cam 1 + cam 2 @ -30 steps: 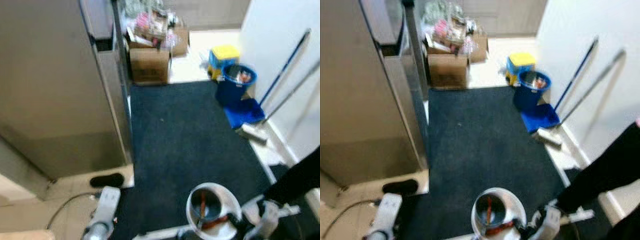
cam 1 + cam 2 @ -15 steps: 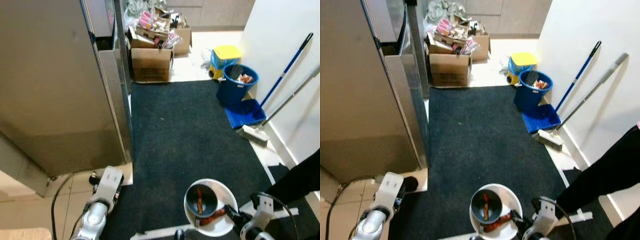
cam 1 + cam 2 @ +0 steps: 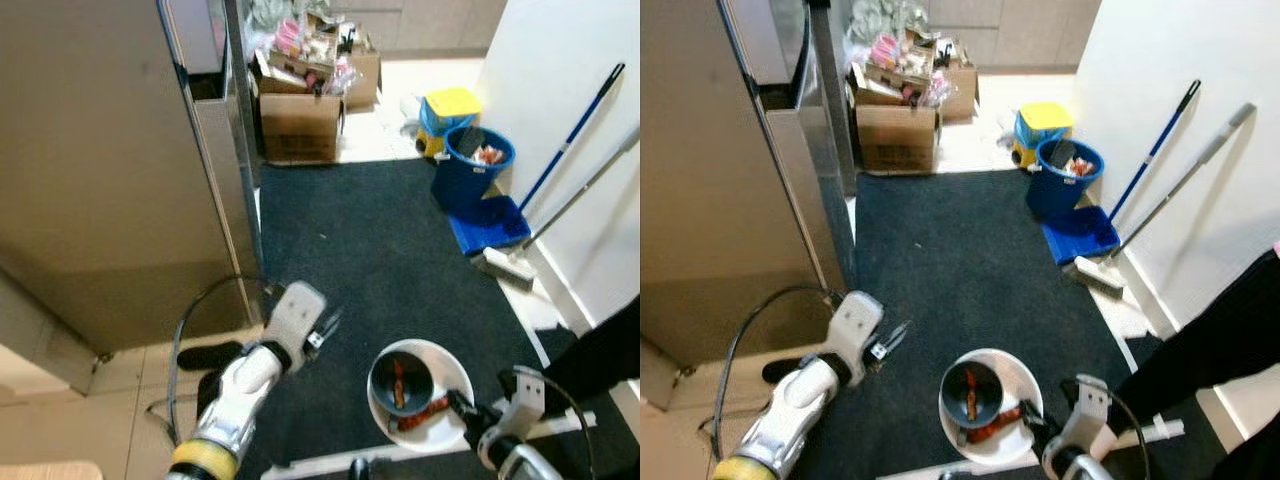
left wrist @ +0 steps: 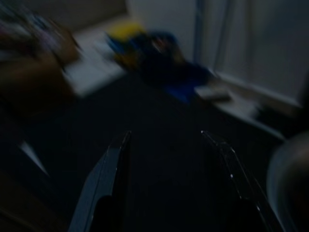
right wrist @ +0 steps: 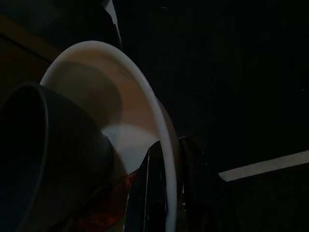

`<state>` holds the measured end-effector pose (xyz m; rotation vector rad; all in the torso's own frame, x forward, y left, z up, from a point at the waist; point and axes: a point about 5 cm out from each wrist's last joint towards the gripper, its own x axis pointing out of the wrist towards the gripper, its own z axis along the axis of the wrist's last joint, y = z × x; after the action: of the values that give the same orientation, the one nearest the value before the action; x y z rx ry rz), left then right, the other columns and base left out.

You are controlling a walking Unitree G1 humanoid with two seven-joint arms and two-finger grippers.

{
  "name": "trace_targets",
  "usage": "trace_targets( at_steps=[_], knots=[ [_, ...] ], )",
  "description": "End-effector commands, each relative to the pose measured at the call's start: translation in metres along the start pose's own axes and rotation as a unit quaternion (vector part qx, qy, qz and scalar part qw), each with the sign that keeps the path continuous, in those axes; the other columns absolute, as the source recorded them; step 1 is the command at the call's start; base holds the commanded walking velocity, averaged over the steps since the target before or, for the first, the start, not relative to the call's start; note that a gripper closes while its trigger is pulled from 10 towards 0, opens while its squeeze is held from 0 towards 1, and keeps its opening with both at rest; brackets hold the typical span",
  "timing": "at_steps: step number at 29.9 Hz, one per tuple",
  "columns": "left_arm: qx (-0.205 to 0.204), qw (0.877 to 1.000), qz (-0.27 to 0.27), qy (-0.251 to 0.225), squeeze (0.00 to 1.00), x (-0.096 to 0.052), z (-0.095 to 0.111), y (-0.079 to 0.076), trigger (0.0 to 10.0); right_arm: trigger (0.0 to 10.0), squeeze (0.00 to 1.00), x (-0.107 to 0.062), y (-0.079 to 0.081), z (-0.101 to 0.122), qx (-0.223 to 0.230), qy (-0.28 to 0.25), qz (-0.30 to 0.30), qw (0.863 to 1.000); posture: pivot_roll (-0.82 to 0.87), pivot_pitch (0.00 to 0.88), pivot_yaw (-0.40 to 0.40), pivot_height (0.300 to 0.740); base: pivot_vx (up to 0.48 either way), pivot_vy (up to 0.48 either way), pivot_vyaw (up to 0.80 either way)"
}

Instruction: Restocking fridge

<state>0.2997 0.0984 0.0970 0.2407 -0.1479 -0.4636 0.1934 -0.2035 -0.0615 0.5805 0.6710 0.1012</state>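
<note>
Currently the right gripper (image 5: pixel 166 193) is pinched onto the rim of a round white plate (image 3: pixel 450 368), one black finger above the rim and one below, in the right wrist view. The plate rides low in front of the robot, over the dark carpet mat (image 3: pixel 370 250). On it sits a small dark blue bowl (image 3: pixel 400 380) with a reddish strip of food inside; a second reddish piece (image 3: pixel 425 410) lies on the plate beside the bowl.

The left gripper (image 4: pixel 166 179) is raised over the mat near the corner of the tall stainless-steel fridge (image 3: pixel 110 170); its fingers are spread apart and hold nothing. The fridge looks closed from here, so the door likely needs opening before the plate goes in.

Risks, as judged:
- The grip is on one edge only; the plate could tilt and let the bowl slide off.
- Blur in the left wrist view suggests fast arm motion, which could jolt the load.
- Cardboard boxes (image 3: pixel 298 128), a blue bucket (image 3: pixel 472 170) and a broom (image 3: pixel 560 215) crowd the passage; a wide swing could strike them.
</note>
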Motion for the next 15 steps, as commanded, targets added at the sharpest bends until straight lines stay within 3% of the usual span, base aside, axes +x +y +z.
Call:
trace_targets(
  at_steps=[1,3,4,6,7,8,9,15],
  knots=[
    [0.009,0.998,0.063,-0.024,0.00,0.005,0.013,0.017,10.0,10.0,0.00,-0.004,-0.006,0.007,-0.015,-0.015,-0.011,1.000,-0.04,0.069,-0.049,0.740,0.000,0.000,0.00],
    [0.011,0.991,0.133,-0.034,0.00,0.010,0.026,0.041,10.0,10.0,0.00,-0.001,-0.004,0.015,-0.037,-0.029,-0.014,0.999,-0.04,0.068,-0.046,0.740,0.000,0.000,0.00],
    [0.011,0.991,0.133,-0.034,0.00,0.010,0.026,0.041,10.0,10.0,0.00,-0.001,-0.004,0.015,-0.037,-0.029,-0.014,0.999,-0.04,0.068,-0.046,0.740,0.000,0.000,0.00],
    [0.006,0.978,0.206,-0.040,0.00,0.009,0.043,0.074,10.0,10.0,0.00,0.006,0.005,0.036,-0.064,-0.071,-0.018,0.995,-0.04,0.068,-0.038,0.740,0.000,0.000,0.00],
    [0.001,0.973,0.225,-0.042,0.00,0.008,0.049,0.083,10.0,10.0,0.00,0.008,0.009,0.045,-0.071,-0.088,-0.019,0.993,-0.04,0.068,-0.037,0.740,0.000,0.000,0.00],
    [0.001,0.973,0.225,-0.042,0.00,0.008,0.049,0.083,10.0,10.0,0.00,0.008,0.009,0.045,-0.071,-0.088,-0.019,0.993,-0.04,0.068,-0.037,0.740,0.000,0.000,0.00],
    [-0.007,0.967,0.249,-0.045,0.00,0.006,0.056,0.091,10.0,10.0,0.00,0.014,0.019,0.061,-0.088,-0.121,-0.013,0.989,-0.04,0.066,-0.035,0.740,0.000,0.000,0.00],
    [0.003,0.962,0.270,-0.045,0.00,0.006,0.061,0.088,10.0,10.0,0.00,0.021,0.043,0.091,-0.106,-0.181,0.006,0.978,-0.04,0.063,-0.030,0.740,0.000,0.000,0.00]
  ],
)
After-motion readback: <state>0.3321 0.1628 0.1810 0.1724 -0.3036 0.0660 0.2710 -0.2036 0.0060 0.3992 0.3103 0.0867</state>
